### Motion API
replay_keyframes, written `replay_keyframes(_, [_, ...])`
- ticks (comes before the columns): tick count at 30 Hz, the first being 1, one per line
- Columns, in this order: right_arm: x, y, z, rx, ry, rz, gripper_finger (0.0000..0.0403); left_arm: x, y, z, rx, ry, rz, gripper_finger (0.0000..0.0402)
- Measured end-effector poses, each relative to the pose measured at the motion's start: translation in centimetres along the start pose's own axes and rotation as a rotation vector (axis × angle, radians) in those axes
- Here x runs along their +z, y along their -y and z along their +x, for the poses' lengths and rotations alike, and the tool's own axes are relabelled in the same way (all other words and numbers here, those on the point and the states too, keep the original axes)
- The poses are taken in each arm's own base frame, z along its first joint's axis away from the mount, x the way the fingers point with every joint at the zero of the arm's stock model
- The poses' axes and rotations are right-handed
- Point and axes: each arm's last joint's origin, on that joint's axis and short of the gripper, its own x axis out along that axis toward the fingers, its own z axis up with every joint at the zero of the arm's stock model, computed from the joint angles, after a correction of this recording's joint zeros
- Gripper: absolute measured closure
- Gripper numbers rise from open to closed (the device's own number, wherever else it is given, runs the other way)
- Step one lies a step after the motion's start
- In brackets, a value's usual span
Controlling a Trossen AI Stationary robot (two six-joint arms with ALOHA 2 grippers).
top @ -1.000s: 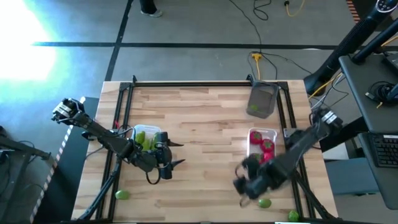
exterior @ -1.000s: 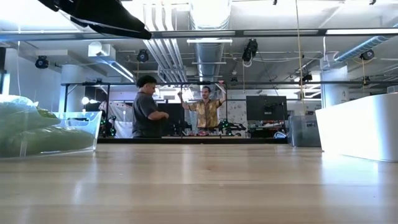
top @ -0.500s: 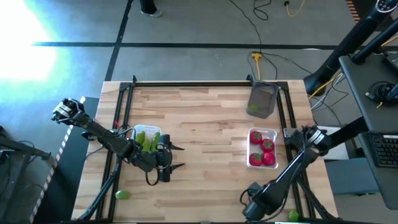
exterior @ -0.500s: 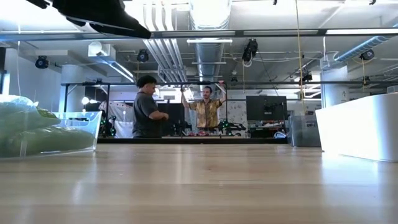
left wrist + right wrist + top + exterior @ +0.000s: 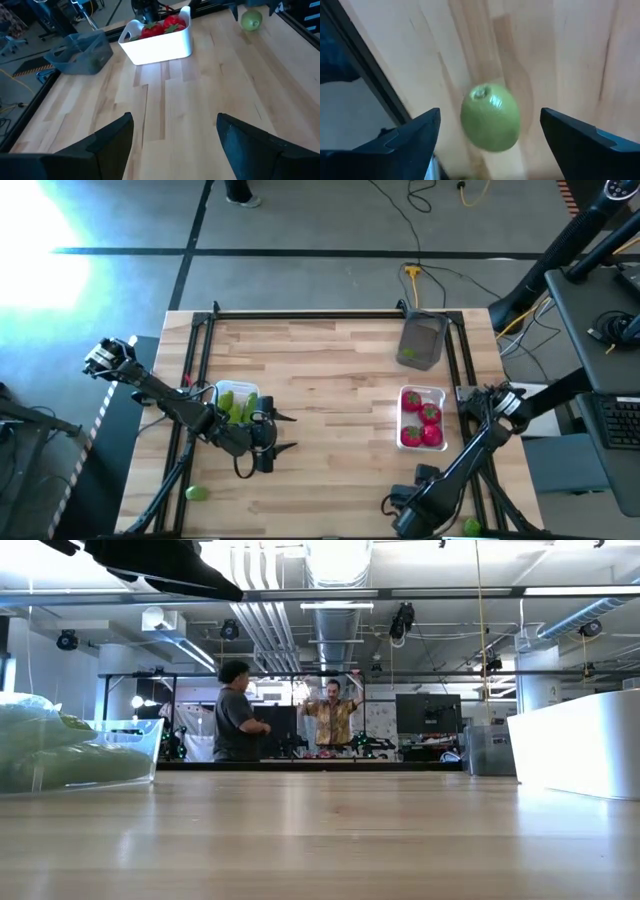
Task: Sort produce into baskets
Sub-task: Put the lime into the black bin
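Note:
My right gripper (image 5: 402,516) is open at the table's near edge, right of the middle. In the right wrist view a small round green lime (image 5: 490,119) lies on the wood between its two spread fingers (image 5: 415,137), which stand clear of it. My left gripper (image 5: 287,432) is open and empty, beside the clear basket of green cucumbers (image 5: 232,402). The white basket (image 5: 421,395) holds red tomatoes (image 5: 422,425). The grey basket (image 5: 422,340) at the far right holds a lime. More limes lie at the near right corner (image 5: 470,527) and the near left (image 5: 197,493).
A black rail frames the table (image 5: 300,313); its dark edge shows close beside the lime in the right wrist view (image 5: 365,70). The low view shows the cucumber basket (image 5: 80,750), the white basket (image 5: 580,740) and two people in the room behind. Bare wood lies mid-table (image 5: 340,380).
My right gripper has swung from beside the tomato basket toward the table's near edge and now stands over the lime that lay there, which the arm hides in the high view. My left arm has kept still.

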Motion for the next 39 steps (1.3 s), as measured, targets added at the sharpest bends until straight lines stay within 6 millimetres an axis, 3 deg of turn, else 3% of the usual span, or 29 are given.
replay_keyframes(31, [-0.3,0.8,2.5,0.019,-0.044,-0.138,0.0213,0.0,0.0,0.0,0.001,0.003,-0.003,0.0134])
replay_keyframes(34, [0.7,0.5,1.1,0.057,-0.025,-0.1,0.0229,0.0,0.0,0.0,0.001,0.003,-0.002,0.0134])
replay_keyframes(39, [4.4,1.3,-5.8,0.052,0.184,-0.04,0.0233,0.0,0.0,0.0,0.001,0.004,-0.003,0.0134])
